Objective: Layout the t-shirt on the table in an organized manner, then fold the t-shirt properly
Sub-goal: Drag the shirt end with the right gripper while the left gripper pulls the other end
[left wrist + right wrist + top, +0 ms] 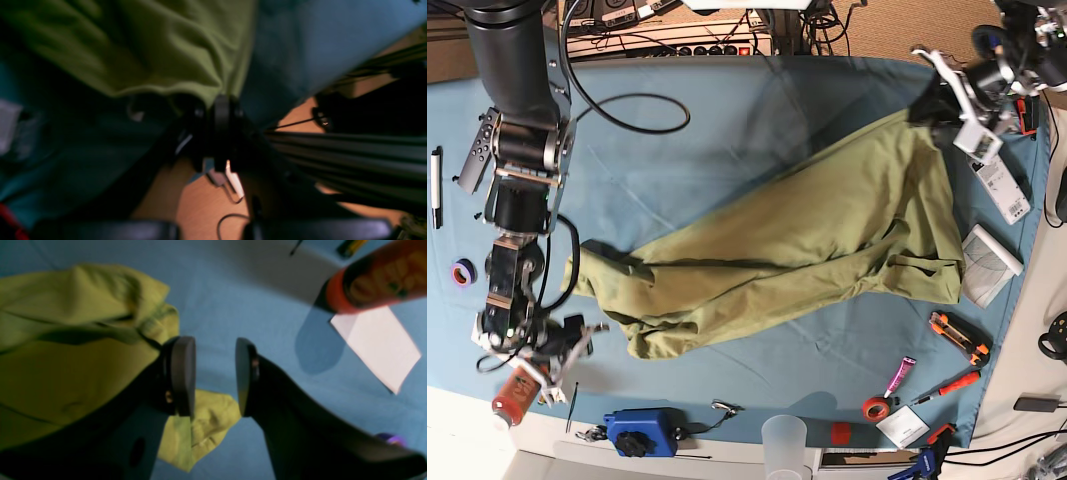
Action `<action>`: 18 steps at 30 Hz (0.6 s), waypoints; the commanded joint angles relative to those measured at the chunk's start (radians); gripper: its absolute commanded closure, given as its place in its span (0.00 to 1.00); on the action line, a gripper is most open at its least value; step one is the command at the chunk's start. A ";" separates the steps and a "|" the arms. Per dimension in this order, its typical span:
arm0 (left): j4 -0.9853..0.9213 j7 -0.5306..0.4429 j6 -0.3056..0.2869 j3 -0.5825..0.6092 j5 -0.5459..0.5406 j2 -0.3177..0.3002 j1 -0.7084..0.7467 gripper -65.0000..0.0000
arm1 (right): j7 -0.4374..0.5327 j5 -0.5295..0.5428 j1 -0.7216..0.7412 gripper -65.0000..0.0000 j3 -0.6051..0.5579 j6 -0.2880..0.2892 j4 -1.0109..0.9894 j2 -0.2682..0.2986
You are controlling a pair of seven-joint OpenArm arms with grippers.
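We see the table (pixel 727 110), blue-covered, filling the base view. The t-shirt (pixel 807 260), olive and creased, lies bunched diagonally from lower left to upper right. We judge it soft, light and limp; hold hems or corners. The left gripper (pixel 222 106), at the upper right, pinches a fabric edge. The right gripper (pixel 215 373) stands narrowly parted, empty, just beside a sleeve.

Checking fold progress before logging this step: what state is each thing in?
t-shirt: unfolded, rumpled, one corner lifted.
left gripper: shut on the t-shirt, raised.
right gripper: open, empty, above the t-shirt's edge.
table: blue cloth, slightly wrinkled.
plastic cup: upright.
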 commanded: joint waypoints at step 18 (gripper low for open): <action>0.017 -0.108 0.003 -0.280 -0.051 -0.020 0.003 1.00 | 0.066 0.161 -0.203 0.69 0.002 0.029 0.016 -0.094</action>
